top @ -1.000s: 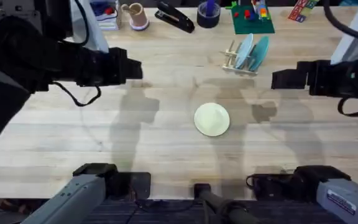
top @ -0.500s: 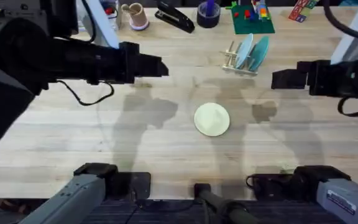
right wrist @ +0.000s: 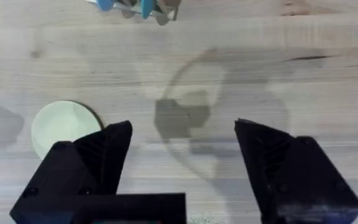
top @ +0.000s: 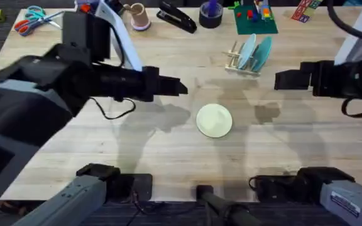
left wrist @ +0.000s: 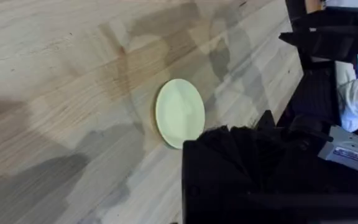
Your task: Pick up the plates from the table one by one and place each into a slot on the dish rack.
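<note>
I see the pale cream-yellow round plate (top: 214,120) lying flat on the light wooden butcher-block table (top: 168,144), near the middle, nothing touching it. Beyond it, to the right, stands the small pale wooden dish rack with dowel pegs (top: 234,58), with a light blue plate (top: 248,51) and a teal plate (top: 262,52) upright in its slots.

My left gripper (top: 180,87) hangs above the table just left of the cream plate, its arm reaching in from the left; its fingers are shut. My right gripper (right wrist: 183,144) hovers over bare wood to the plate's right, well apart from it, fingers spread wide with nothing between them.

Along the far edge: black stapler (top: 176,16), tan mug (top: 137,16), dark tape roll (top: 210,14), green board with coloured pieces (top: 255,17), scissors (top: 30,19).
</note>
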